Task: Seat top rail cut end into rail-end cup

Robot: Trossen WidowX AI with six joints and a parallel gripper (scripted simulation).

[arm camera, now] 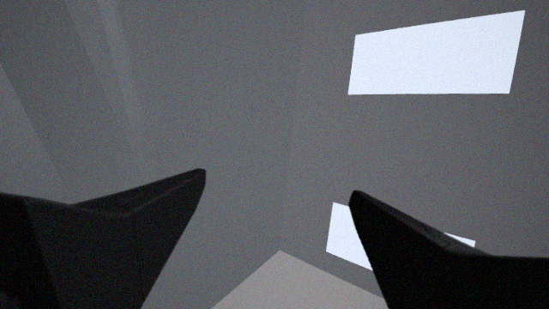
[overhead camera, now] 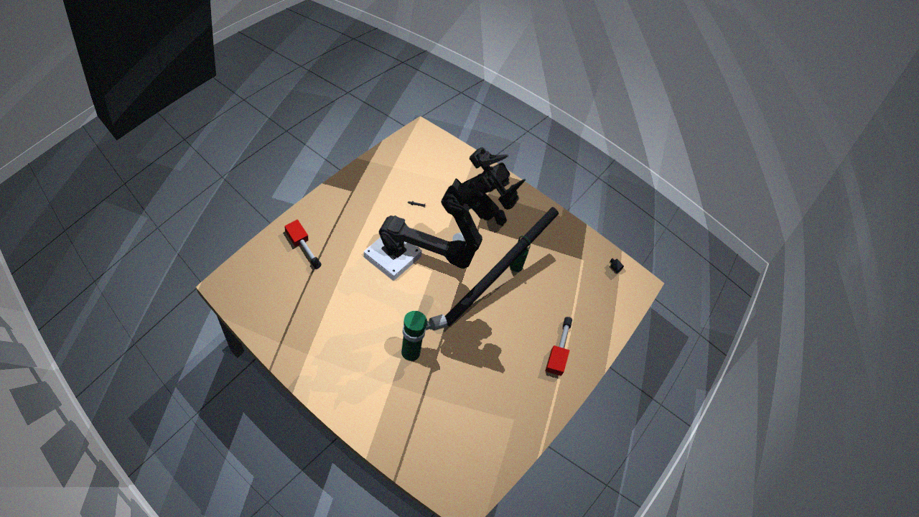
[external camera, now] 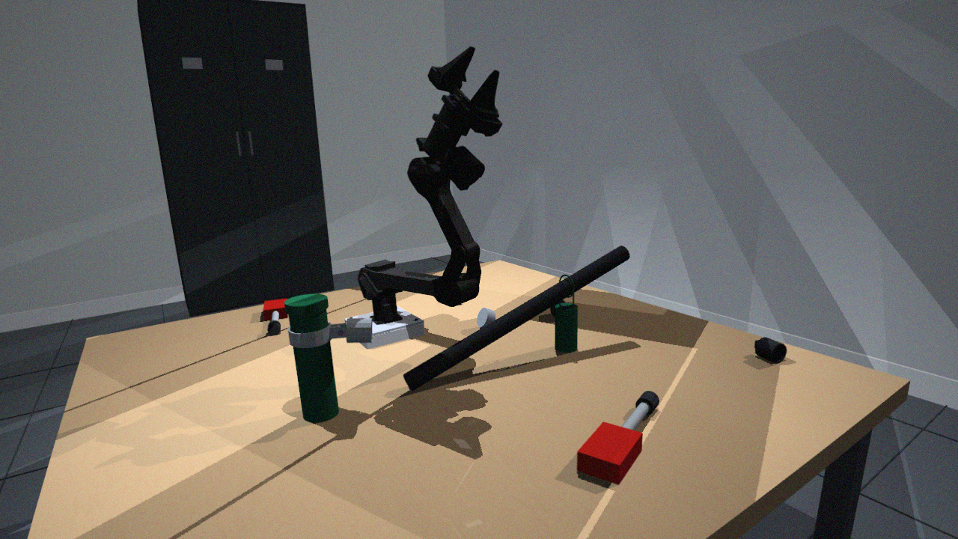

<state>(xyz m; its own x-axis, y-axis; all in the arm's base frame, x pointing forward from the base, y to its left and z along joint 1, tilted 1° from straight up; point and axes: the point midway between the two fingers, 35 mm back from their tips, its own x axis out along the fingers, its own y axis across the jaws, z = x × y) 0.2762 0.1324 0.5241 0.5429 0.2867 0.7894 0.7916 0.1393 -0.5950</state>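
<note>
The black rail (overhead camera: 495, 274) (external camera: 495, 329) slants through the wire loop (external camera: 573, 288) on the small green post (overhead camera: 518, 261) (external camera: 566, 328). Its far end is raised; its lower end is down at or near the table, lower than the grey end cup (overhead camera: 438, 321) (external camera: 359, 329) and apart from it. The cup points toward the rail side from the grey band (external camera: 310, 337), which sits just under the cap (overhead camera: 415, 320) (external camera: 306, 305) of the big green post (overhead camera: 411, 350) (external camera: 317, 388). My gripper (overhead camera: 515, 169) (external camera: 485, 60) (arm camera: 280, 187) is open and empty, high above the table and clear of the rail, pointing upward.
Two red blocks with grey stems lie at the left (overhead camera: 296, 231) (external camera: 274, 308) and right (overhead camera: 557, 360) (external camera: 609, 452). A small black part (overhead camera: 616, 264) (external camera: 770, 349) lies near the far right edge. A bolt (overhead camera: 416, 203) and a pale disc (external camera: 486, 318) are near the arm.
</note>
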